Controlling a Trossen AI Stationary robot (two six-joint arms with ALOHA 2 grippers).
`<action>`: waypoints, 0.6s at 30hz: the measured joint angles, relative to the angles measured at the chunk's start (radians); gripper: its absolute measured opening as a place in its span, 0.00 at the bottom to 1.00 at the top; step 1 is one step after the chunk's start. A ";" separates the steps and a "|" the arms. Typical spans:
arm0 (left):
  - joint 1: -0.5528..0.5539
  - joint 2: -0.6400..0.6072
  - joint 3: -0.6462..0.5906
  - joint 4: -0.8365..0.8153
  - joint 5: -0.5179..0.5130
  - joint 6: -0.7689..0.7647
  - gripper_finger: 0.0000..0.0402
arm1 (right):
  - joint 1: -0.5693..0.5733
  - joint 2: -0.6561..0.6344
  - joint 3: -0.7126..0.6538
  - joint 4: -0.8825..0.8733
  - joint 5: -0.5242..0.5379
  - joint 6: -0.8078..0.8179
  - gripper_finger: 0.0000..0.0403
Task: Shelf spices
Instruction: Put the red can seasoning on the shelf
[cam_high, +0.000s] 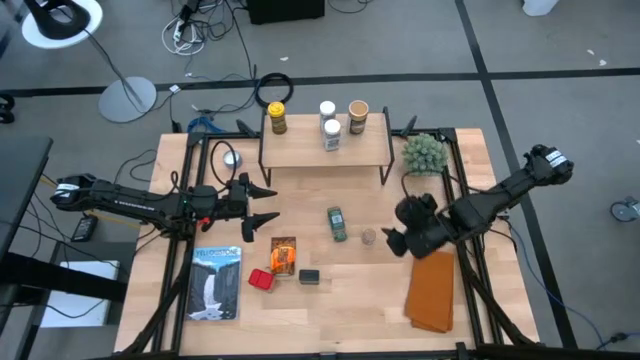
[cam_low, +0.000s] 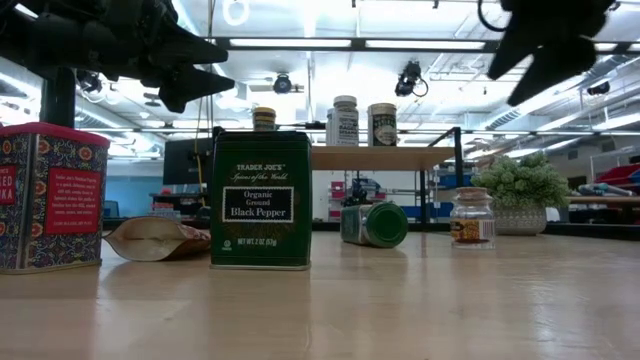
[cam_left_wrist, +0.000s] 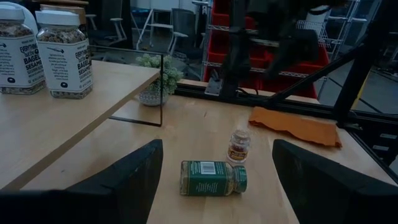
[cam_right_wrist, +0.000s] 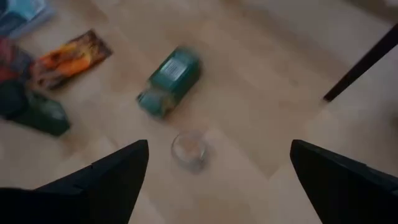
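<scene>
Spices are split: four jars stand on the shelf (cam_high: 325, 150), while a green jar (cam_high: 337, 223) lies on its side on the bench (cam_high: 370, 290) beside a small upright jar (cam_high: 369, 237) (both mid-bench). Left claw (cam_high: 265, 203) and right claw (cam_high: 387, 238) hover released, grasping nothing.

dark tin (cam_low: 261, 199) "Trader Joe's Organic Ground Black Pepper", jar (cam_left_wrist: 64, 52) apparently "Everything Bagel Sesame"

Grey floor (cam_high: 400, 40) with dark seams, loose cables (cam_high: 205, 20), round lamp base (cam_high: 127, 98), ceiling strip lights (cam_low: 310, 43), red bins (cam_left_wrist: 261, 46)
</scene>
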 joint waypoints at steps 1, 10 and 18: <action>0.000 0.000 0.000 0.000 0.000 0.000 0.76 | 0.024 0.007 0.000 -0.003 0.000 0.021 0.97; 0.000 0.000 0.000 0.002 0.000 0.000 0.76 | 0.168 0.171 0.000 0.026 0.129 0.220 0.97; 0.000 0.000 0.000 0.005 0.000 0.000 0.77 | 0.178 0.406 0.000 0.122 0.116 0.220 0.97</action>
